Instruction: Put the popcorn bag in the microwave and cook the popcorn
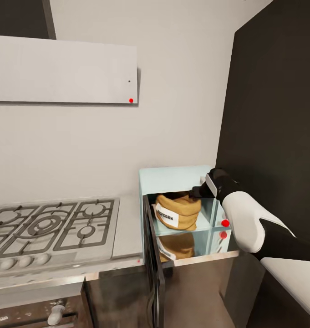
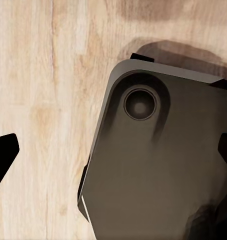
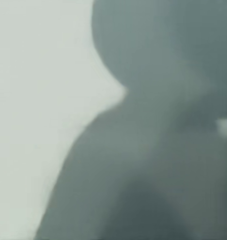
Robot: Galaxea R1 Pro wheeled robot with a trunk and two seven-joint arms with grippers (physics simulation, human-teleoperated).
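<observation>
The popcorn bag [image 1: 177, 211] is sitting upright inside the open microwave [image 1: 173, 180], just beside and below the right hand [image 1: 199, 190], which is reaching into the cavity (its fingers are hidden, so I cannot tell its opening or hold).

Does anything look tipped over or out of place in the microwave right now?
Nothing is spilled or damaged. The popcorn bag sits inside the open microwave, leaning a little to one side, with the right gripper at its top rim. The door hangs wide open.
</observation>
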